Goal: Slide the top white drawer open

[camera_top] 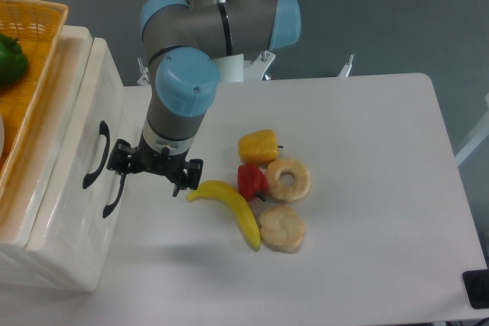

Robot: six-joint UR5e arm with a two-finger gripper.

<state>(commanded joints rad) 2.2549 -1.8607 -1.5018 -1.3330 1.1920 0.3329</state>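
Landmark: the cabinet (57, 211), at the left of the surface (367, 188).
Top drawer (72, 139): upper of two in the cabinet, shut; its handle (96, 156) runs lengthwise along the front.
Hand (154, 171): just right of the cabinet front, fingers apart, holding nothing.
Key relation: the top handle lies left of the hand, close by; the lower handle (114, 187) is farther off.
Count: two drawers, two handles, one hand.

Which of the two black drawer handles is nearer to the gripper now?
The upper handle: the gripper hangs right beside it; the lower handle lies farther down.
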